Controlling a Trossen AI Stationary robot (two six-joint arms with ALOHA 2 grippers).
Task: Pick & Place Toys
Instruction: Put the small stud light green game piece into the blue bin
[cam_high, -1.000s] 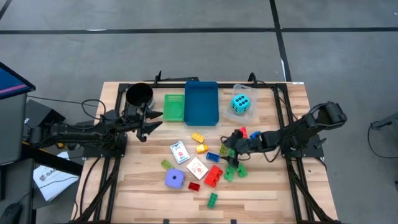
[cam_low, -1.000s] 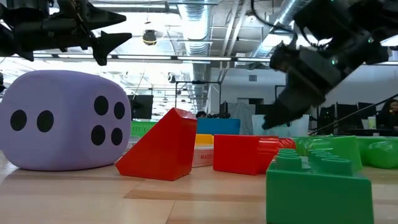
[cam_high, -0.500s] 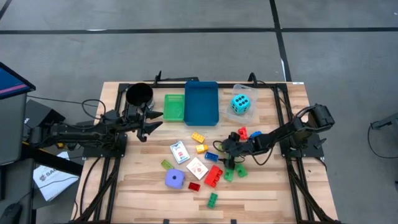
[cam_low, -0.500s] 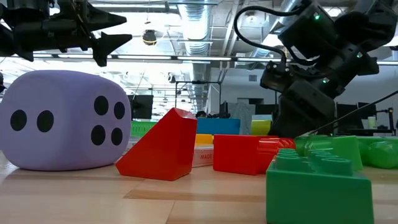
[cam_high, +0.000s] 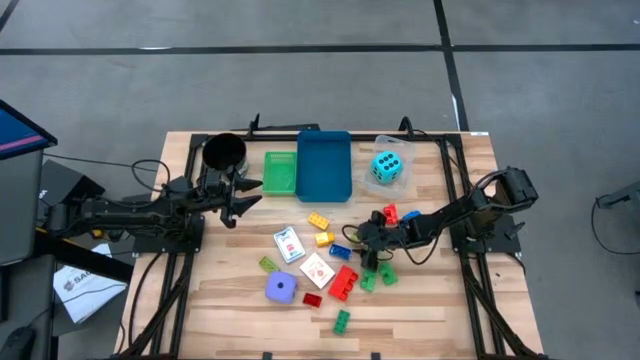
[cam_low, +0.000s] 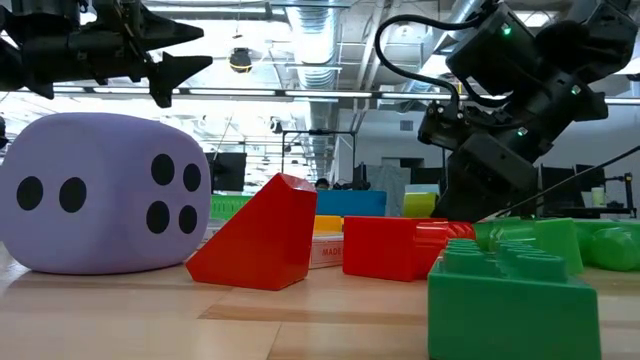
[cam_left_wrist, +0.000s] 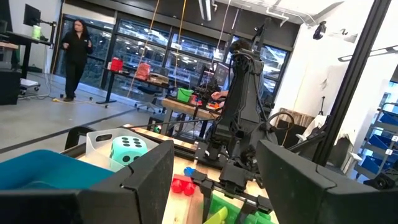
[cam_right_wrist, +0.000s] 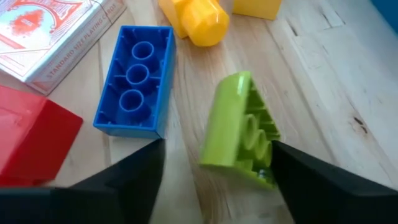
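Over the last second the right gripper (cam_high: 364, 243) was dropped low from 3 o'clock onto the lime-green brick (cam_right_wrist: 239, 127). Its jaws are spread wide around the brick, nothing gripped yet, so a grab looks close. The left gripper (cam_high: 243, 197) is parked open at 9 o'clock.

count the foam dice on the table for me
2. The cyan die sits in the clear tray at the far right of the tray row. The purple die lies on the wood near the front, left of the red bricks.
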